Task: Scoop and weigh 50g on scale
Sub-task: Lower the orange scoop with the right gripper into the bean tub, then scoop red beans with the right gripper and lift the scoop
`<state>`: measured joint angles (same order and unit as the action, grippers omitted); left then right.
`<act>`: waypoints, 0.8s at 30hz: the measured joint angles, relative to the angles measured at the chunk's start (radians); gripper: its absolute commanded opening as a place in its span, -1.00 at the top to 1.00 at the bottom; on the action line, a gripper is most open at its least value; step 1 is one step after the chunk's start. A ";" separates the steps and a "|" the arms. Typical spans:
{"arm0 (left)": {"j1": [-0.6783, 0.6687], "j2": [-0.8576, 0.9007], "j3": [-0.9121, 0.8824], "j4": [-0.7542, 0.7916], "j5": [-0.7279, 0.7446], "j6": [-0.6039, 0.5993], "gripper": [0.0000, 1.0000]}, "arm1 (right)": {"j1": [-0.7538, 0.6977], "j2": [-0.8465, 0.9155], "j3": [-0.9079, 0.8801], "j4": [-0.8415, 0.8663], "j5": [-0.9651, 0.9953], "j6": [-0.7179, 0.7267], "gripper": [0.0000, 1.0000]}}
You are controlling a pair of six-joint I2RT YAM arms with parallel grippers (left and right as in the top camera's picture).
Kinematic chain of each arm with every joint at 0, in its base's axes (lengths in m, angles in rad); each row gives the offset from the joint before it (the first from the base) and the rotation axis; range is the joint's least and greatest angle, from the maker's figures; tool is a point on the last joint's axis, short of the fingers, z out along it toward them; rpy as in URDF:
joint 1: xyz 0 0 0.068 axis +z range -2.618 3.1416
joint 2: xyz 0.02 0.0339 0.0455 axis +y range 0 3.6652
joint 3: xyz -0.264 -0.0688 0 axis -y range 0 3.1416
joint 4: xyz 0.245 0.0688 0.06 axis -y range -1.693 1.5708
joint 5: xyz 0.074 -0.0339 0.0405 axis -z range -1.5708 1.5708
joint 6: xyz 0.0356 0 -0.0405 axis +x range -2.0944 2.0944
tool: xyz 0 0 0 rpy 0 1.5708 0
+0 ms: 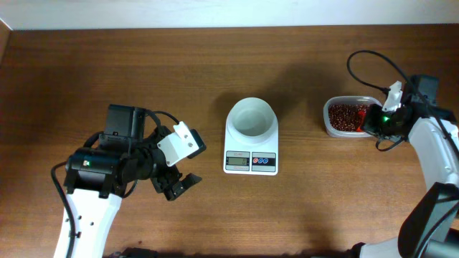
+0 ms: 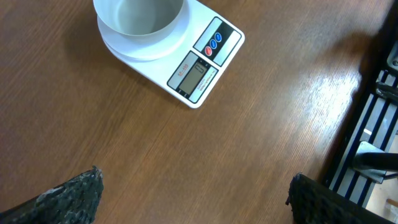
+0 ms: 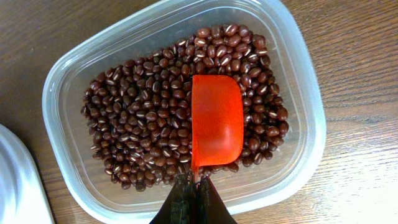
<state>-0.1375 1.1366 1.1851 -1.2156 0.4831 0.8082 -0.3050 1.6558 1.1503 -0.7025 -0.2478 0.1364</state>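
The white scale (image 1: 251, 159) stands mid-table with a round white bowl (image 1: 251, 117) on top; the bowl holds nothing. The left wrist view shows the same scale (image 2: 199, 68) ahead of the fingers. My left gripper (image 1: 179, 185) hovers open over bare wood, left of the scale. My right gripper (image 3: 193, 198) is shut on the thin handle of an orange scoop (image 3: 216, 121). The scoop's back faces up and it lies on the red beans (image 3: 143, 118) in a clear plastic tub (image 1: 343, 117) right of the scale.
The tub's rim (image 3: 62, 68) curves round the beans on all sides. A black rack-like frame (image 2: 373, 137) stands past the table's edge in the left wrist view. The white scale's edge (image 3: 15, 180) shows at lower left of the right wrist view.
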 measured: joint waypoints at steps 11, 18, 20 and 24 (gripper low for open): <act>0.000 0.000 0.000 0.000 0.000 0.000 -0.98 | -0.076 -0.008 0.000 -0.007 -0.096 0.002 0.92; 0.000 0.000 0.001 0.000 0.000 0.000 -0.98 | -0.152 -0.008 0.000 -0.007 -0.211 0.006 0.92; 0.000 0.000 0.001 0.000 0.000 0.000 -0.98 | -0.169 -0.008 0.000 -0.009 -0.237 0.008 0.92; 0.000 0.000 0.001 0.000 0.000 0.000 -0.98 | -0.194 -0.008 0.000 -0.015 -0.275 0.011 0.92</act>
<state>-0.1375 1.1366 1.1858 -1.2156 0.4831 0.8082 -0.4992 1.6482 1.1503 -0.7174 -0.5224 0.1471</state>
